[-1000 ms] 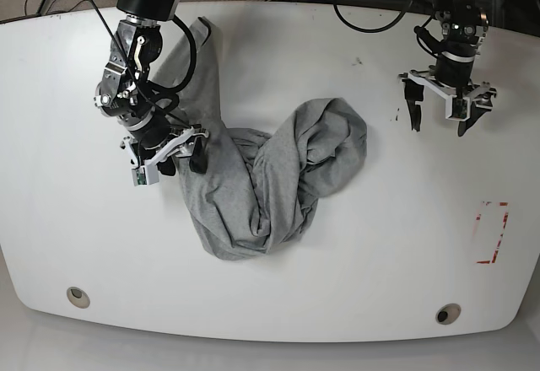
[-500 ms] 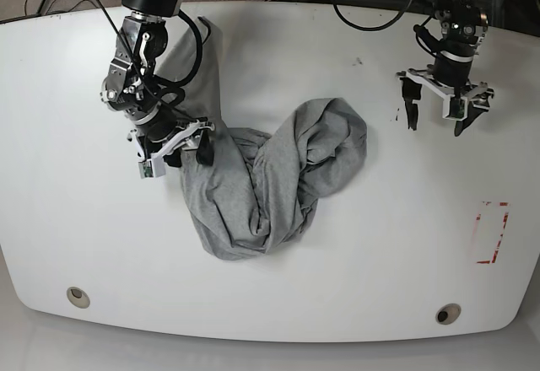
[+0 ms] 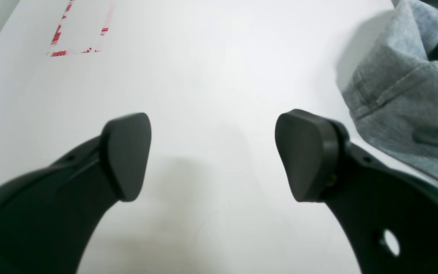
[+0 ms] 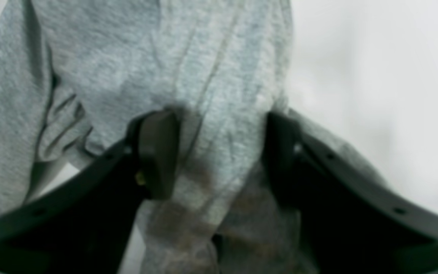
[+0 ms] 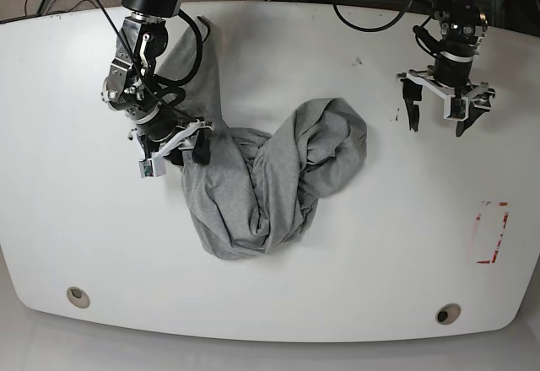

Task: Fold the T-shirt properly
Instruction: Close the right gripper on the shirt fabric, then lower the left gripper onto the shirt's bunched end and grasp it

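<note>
While the T-shirt [image 5: 270, 177] lies bunched mid-worktop [image 5: 380, 261], a ridge of its fabric sits between the right fingers [image 4: 158, 152], narrowed around it; whether they grip yet, I cannot tell. The left fingers [image 3: 127, 152] stand wide and empty, cloth just beside them. This looks like the untangling step: next, secure the pinch and draw the cloth flat.
</note>
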Motion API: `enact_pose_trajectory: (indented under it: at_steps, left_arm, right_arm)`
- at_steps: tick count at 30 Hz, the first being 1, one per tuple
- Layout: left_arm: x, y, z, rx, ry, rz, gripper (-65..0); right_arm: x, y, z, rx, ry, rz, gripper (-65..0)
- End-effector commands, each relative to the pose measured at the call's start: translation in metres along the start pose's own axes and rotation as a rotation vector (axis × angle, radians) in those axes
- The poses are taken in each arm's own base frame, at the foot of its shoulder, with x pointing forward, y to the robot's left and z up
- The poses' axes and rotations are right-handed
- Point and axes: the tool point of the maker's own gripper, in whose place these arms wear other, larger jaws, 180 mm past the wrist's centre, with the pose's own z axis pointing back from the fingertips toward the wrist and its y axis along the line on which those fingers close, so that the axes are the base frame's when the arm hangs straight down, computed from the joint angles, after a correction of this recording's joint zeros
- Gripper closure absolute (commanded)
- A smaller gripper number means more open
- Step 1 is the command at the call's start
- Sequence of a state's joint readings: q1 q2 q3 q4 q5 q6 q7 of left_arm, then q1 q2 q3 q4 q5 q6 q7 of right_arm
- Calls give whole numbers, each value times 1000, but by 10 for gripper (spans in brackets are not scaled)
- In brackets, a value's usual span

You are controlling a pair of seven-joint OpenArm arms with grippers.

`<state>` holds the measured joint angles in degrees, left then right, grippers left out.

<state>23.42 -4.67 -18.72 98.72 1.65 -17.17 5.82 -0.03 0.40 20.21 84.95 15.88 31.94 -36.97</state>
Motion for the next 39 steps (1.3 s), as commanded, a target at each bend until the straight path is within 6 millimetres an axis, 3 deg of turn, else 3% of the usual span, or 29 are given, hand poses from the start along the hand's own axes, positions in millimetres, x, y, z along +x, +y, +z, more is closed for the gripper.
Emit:
enact_pose_trajectory:
  at_steps: [1,5,7,23,27,39]
  left_arm:
    - [17,2,-1,-1,-62,-6,-519]
    - [17,0,-1,-3,-59,-5,-519]
    - [16,3,-1,3,-55,-6,-517]
    - [8,0,-9,-4,-19,4,-518]
    - [13,-2,-12,-11,-30,3,-519]
    - [18,-28,-35,-81,-39,24,-515]
  right_arm:
    - [21,4,0,16,-68,13,-221]
    - [22,5,-1,18,-66,15,-120]
    - [27,2,1,7,-76,19,-24]
    - [35,7,13,8,-94,50,-6]
    - [38,0,22,-17,-105,78,-9]
    - [51,-10,39,-55,-119,145,-8]
